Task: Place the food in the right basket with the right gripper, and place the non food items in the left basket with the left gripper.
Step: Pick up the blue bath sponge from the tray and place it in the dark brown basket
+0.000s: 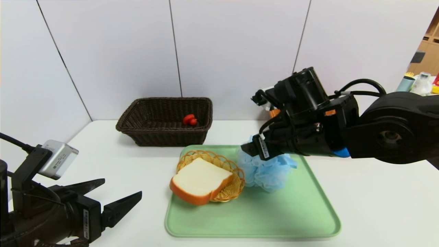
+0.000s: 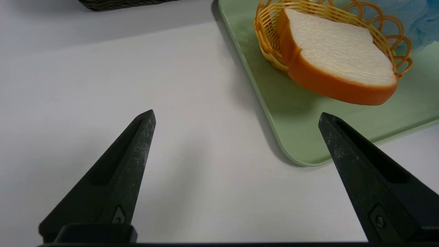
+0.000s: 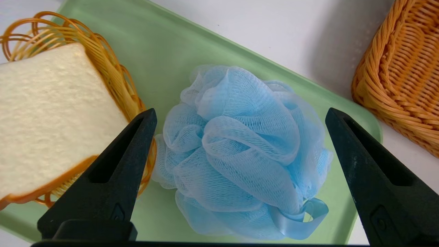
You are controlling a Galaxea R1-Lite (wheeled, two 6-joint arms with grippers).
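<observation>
A slice of bread (image 1: 200, 180) lies in a small yellow wicker basket (image 1: 233, 185) on the green tray (image 1: 253, 212). Beside it on the tray sits a blue mesh bath pouf (image 1: 265, 173). My right gripper (image 1: 252, 145) hovers open just above the pouf (image 3: 240, 147), one finger on each side, touching nothing. My left gripper (image 1: 121, 187) is open and empty, low over the table at the near left, short of the tray's corner (image 2: 308, 137). The dark left basket (image 1: 161, 137) holds a small red object (image 1: 189, 119). The orange wicker right basket (image 3: 401, 68) stands just off the tray.
In the head view my right arm (image 1: 394, 133) hides most of the right basket. White wall panels stand close behind the table. Bottles and clutter (image 1: 420, 84) sit at the far right. Bare white table (image 2: 137, 68) lies between my left gripper and the tray.
</observation>
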